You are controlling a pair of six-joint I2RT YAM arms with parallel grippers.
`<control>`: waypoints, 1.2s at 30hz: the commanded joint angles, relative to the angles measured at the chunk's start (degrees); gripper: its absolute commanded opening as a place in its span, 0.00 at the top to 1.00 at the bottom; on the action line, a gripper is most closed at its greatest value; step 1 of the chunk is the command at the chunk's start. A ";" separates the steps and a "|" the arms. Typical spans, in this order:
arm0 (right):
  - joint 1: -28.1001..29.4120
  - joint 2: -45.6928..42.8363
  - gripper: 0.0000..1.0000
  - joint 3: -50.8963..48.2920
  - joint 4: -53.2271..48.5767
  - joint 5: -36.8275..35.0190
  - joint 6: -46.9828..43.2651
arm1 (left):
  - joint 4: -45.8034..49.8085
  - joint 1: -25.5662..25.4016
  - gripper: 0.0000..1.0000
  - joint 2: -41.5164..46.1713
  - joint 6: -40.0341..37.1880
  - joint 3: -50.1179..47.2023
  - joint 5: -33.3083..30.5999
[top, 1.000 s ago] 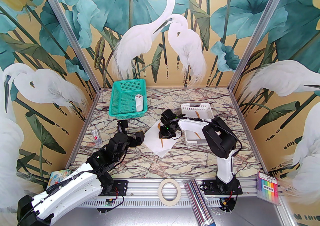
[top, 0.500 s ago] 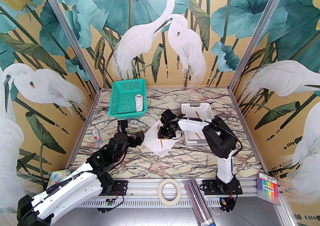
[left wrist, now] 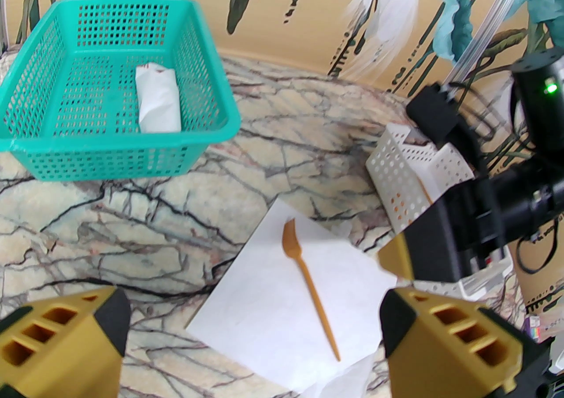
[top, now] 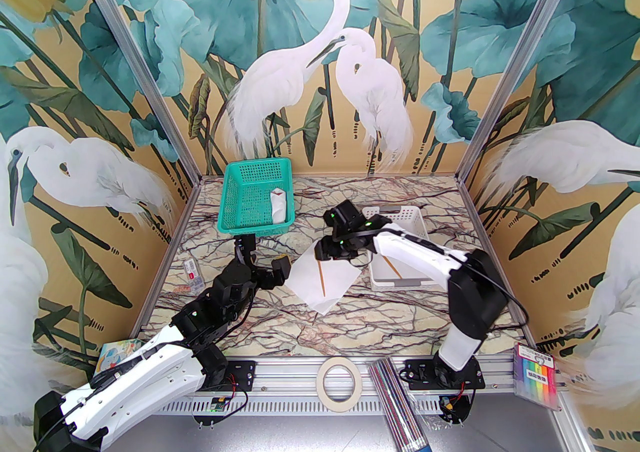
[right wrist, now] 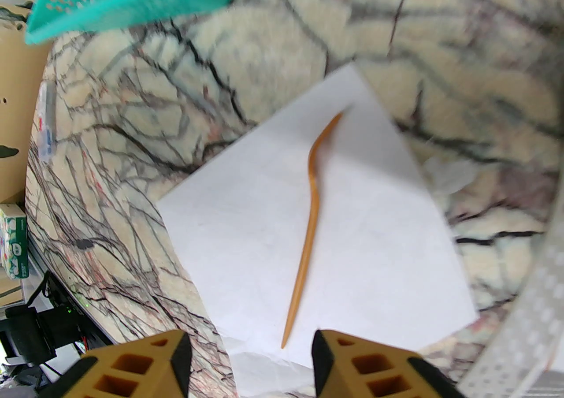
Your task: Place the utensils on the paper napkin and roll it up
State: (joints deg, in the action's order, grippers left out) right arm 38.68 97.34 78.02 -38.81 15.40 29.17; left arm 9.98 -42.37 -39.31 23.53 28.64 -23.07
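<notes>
Now | right tool [right wrist: 251,343] lifted back, wide | utensil [right wrist: 308,220] freed on napkin [right wrist: 246,228] | left tool [left wrist: 251,312] wide

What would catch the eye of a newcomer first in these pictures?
The mural of white herons covers the back wall. At the middle of the marble table lies a white paper napkin with one orange-brown utensil on it, and the right gripper hangs open over its far corner. A teal basket at the far left holds a white rolled bundle.
</notes>
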 commanded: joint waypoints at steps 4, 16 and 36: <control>-4.71 -6.13 0.34 2.65 -6.99 -4.43 -7.34 | -5.65 0.36 0.01 1.17 -1.31 -0.39 -0.53; -17.08 -14.73 0.09 0.44 -10.97 -6.46 -14.12 | -4.62 0.40 0.01 1.66 -1.42 -0.17 -1.01; -27.55 -8.89 0.01 -6.87 -9.49 -12.47 -26.20 | -6.02 0.39 0.01 -1.42 -1.32 1.20 0.32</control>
State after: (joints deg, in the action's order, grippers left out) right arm 11.42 86.78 72.01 -49.08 3.60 5.91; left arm 5.65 -42.37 -40.12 22.90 28.64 -23.24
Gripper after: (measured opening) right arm 0.991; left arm 0.995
